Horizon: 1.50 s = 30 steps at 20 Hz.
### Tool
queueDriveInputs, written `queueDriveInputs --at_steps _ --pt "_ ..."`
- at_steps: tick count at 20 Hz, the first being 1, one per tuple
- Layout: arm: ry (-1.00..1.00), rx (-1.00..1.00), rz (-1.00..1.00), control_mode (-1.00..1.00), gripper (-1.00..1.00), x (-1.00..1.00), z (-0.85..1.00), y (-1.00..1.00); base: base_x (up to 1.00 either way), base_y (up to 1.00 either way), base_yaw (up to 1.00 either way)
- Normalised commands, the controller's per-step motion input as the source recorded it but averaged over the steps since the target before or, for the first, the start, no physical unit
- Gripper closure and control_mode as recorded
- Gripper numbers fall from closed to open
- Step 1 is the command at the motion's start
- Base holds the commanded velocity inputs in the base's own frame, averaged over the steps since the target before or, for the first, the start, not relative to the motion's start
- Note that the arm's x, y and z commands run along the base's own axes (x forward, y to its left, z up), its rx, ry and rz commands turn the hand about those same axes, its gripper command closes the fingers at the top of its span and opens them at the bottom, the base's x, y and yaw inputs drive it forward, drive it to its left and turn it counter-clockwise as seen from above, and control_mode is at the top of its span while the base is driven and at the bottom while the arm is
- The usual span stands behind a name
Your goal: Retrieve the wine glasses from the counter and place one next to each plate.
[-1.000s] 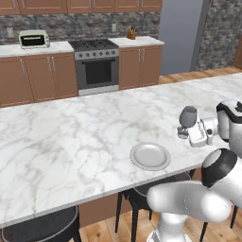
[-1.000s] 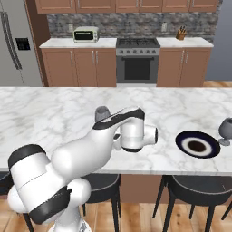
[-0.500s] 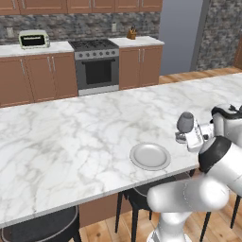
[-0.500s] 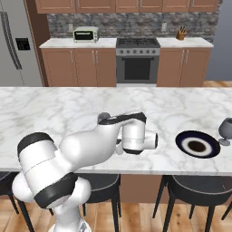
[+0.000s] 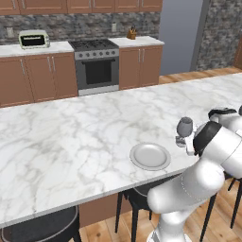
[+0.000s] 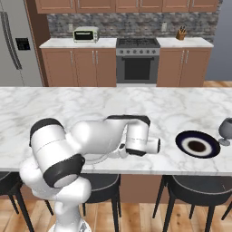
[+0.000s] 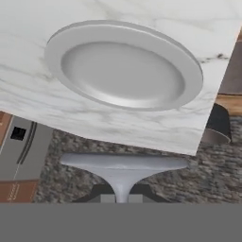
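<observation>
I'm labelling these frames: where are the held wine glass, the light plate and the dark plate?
held wine glass (image 5: 185, 125), left base view, bowl.
light plate (image 5: 150, 156), left base view, centre.
dark plate (image 6: 198, 144), right base view, rim.

On the island (image 5: 71, 142): a plate (image 5: 150, 156) near the front edge, a glass (image 5: 184, 126) just right of it, off the marble, stem in the shut gripper (image 5: 185, 143). Farther right along the island, a second plate (image 6: 198, 144) with a second glass (image 6: 225, 130) standing just right of it. Stools (image 6: 195, 186) below the front edge. Behind the island, a counter (image 6: 77, 43) with a toaster oven (image 6: 85, 34), a stove (image 6: 137, 61) to its right, a fridge (image 6: 13, 43) to its left.
</observation>
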Motion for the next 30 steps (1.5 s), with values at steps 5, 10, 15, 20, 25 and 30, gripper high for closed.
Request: queueDriveInputs --at_steps 5,10,15,20,25,30 --pt "0.03 0.00 0.00 -1.00 1.00 0.24 -0.33 -0.14 0.00 0.00 0.00" --pt "0.02 0.00 0.00 -1.00 1.00 0.34 -0.29 -0.05 0.00 0.00 0.00" --pt "0.00 0.00 0.00 -1.00 1.00 0.29 -0.27 -0.04 0.00 0.00 0.00" --pt "0.00 0.00 0.00 -1.00 1.00 0.13 -0.34 -0.02 0.00 0.00 0.00" --pt "0.00 0.00 0.00 -1.00 1.00 0.05 -0.33 0.00 0.00 0.00 0.00" --pt "0.00 0.00 0.00 -1.00 1.00 0.15 -0.24 -0.06 0.00 0.00 0.00"
